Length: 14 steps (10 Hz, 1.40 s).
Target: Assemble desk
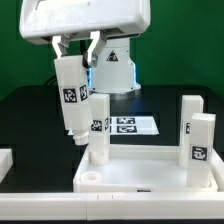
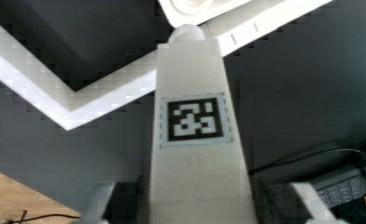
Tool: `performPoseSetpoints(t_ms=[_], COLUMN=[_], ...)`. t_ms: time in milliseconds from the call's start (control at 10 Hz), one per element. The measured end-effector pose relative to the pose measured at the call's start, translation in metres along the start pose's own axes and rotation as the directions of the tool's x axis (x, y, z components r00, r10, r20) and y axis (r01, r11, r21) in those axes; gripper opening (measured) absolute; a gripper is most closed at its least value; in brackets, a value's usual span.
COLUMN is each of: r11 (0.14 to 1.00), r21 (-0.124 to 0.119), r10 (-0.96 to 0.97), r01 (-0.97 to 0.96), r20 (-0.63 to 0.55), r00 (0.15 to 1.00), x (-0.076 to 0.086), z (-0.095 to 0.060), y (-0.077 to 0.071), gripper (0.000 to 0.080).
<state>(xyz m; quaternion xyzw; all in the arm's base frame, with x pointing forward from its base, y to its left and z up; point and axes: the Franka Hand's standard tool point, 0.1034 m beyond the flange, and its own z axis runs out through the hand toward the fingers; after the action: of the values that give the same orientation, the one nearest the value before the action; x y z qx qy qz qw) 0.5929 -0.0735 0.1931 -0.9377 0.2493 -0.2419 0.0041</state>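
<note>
My gripper (image 1: 76, 57) is shut on a white square desk leg (image 1: 70, 96) with a black-and-white tag. It holds the leg slightly tilted in the air, threaded end down, above the table just beyond the panel's left corner. The big white rimmed panel (image 1: 150, 172) lies at the front. A second leg (image 1: 98, 128) stands upright on the panel's far left corner, right beside the held leg. Two more legs (image 1: 190, 120) (image 1: 202, 142) stand at the exterior view's right. In the wrist view the held leg (image 2: 198, 120) runs between my fingers (image 2: 112, 200), with the panel's rim (image 2: 55, 92) below it.
The marker board (image 1: 128, 125) lies flat on the black table behind the panel. The arm's white base (image 1: 112, 62) stands behind it. A white block edge (image 1: 5, 160) shows at the exterior view's left. An open corner socket (image 1: 90, 178) sits in the panel's near left corner.
</note>
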Motion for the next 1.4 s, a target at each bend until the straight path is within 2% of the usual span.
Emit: performPoseSetpoints(t_ms=[200,400,800,1100,1400], r11=[0.997,0.980,0.984,0.980,0.976], r21=[-0.006,-0.027,-0.026,-0.029,-0.038], r10=[-0.071,-0.196,-0.179,-0.198,-0.212], r01=[0.071,0.195,0.179,0.198,0.213], r20=[-0.012,0.001,0.001,0.007,0.019], r00=[0.997,0.981,0.984,0.980,0.977], x=[-0.007,-0.021,-0.021,-0.025,-0.032], z=[0.005,0.022,0.022,0.031,0.040], y=[-0.006,-0.008,-0.008,-0.016,-0.017], gripper=[0.0282,0.0282,0.0282,0.0282,0.0282])
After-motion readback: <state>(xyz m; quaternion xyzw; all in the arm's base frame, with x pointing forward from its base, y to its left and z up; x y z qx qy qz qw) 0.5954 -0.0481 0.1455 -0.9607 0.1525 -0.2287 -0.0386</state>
